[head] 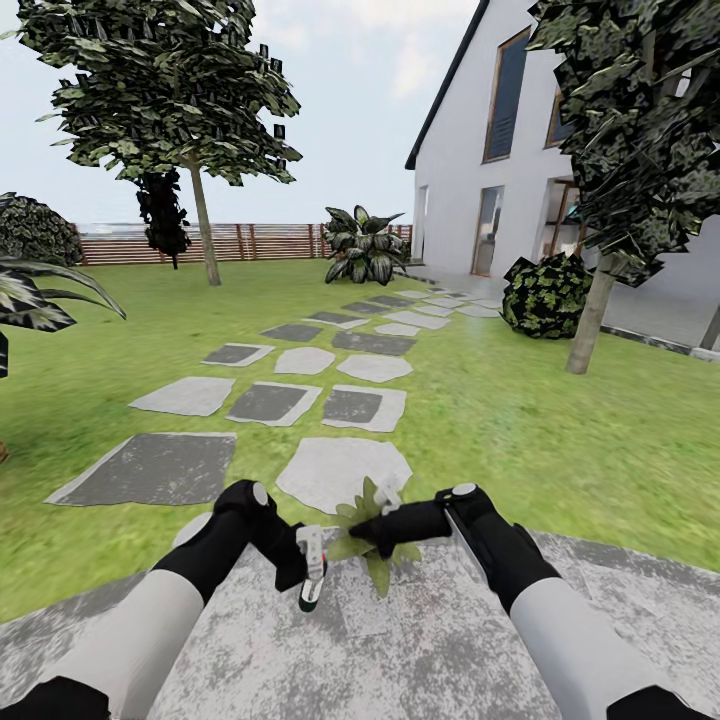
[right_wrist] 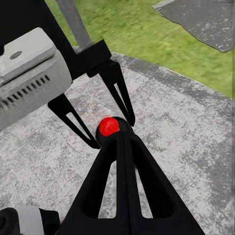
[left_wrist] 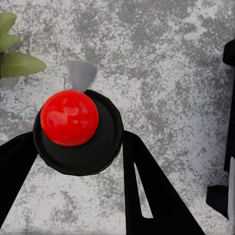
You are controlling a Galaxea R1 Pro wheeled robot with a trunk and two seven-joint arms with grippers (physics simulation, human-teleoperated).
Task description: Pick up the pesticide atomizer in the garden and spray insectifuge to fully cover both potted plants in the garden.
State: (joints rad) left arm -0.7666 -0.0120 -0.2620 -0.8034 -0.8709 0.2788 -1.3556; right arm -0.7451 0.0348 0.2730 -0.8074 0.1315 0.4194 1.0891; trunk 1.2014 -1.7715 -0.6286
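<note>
Gripped between the fingers of the left hand (head: 305, 570), the pesticide atomizer (head: 312, 575) is held over the patio (head: 420, 650) near its lawn-side edge, just beside one potted plant (head: 368, 535). The right hand (head: 368, 528) looks narrowed. Pickup is judged done; spraying both plants remains.

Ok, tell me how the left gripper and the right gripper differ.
The left gripper is shut on the spray bottle, a finger on each side. The right gripper holds nothing, its fingers pressed together. The left gripper points down at the patio. The right gripper points sideways toward the left one, above the potted plant. Both are black and sit over the patio.
</note>
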